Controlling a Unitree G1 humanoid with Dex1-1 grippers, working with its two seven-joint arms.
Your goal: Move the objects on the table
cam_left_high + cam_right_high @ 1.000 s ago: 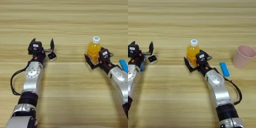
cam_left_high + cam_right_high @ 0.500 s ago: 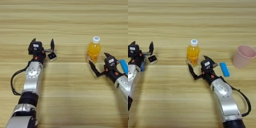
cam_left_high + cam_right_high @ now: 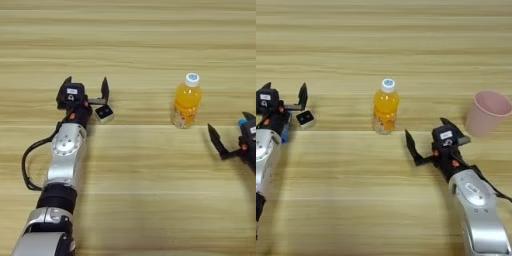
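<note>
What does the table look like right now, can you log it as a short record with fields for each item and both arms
surface: light-wood table
orange-juice bottle: upright, white cap on, standing free near the middle
pink cup: upright, on the right side
black-and-white cube: on the table, just by the left gripper's right finger
left gripper: jaws open, beside the cube, holding nothing
right gripper: jaws open, empty, apart from the bottle, between it and the cup and nearer the robot
blue tube: only a blue tip shows behind the right gripper
</note>
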